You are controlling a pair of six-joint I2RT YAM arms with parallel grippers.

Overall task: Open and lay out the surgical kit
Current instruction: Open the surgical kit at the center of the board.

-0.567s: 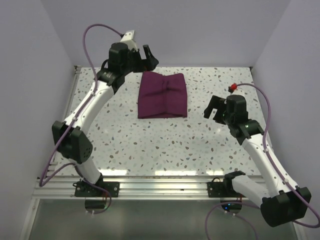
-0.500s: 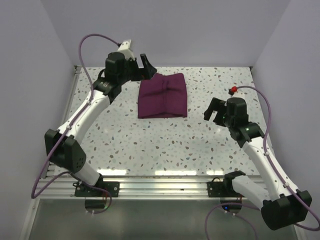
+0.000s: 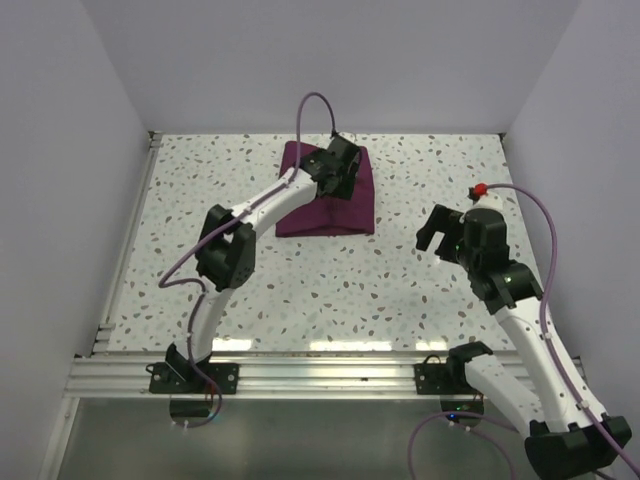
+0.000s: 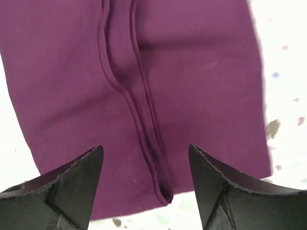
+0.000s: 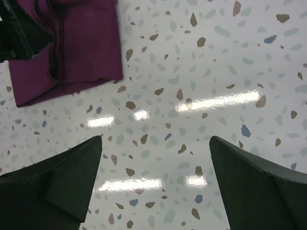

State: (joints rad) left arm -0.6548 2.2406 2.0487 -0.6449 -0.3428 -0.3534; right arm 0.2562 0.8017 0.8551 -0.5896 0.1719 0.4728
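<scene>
The surgical kit is a folded dark purple cloth wrap [image 3: 352, 212] lying at the back middle of the speckled table. My left gripper [image 3: 335, 183] hangs over the wrap, open. In the left wrist view its gripper [image 4: 146, 152] straddles the raised centre fold [image 4: 144, 120] of the wrap [image 4: 201, 76] close to one edge, fingers not touching the cloth. My right gripper [image 3: 438, 232] is open and empty, right of the wrap; its wrist view [image 5: 156, 143] shows bare table and the wrap's corner [image 5: 86, 43]. Tray and instruments are hidden inside the wrap.
White walls close the table at the left, back and right. A metal rail [image 3: 300, 375] runs along the front edge by the arm bases. The left arm [image 3: 225, 250] stretches diagonally across the left half of the table [image 3: 400, 290].
My left arm has swung from the back left corner to right over the wrap. My right gripper has shifted slightly to the right.
</scene>
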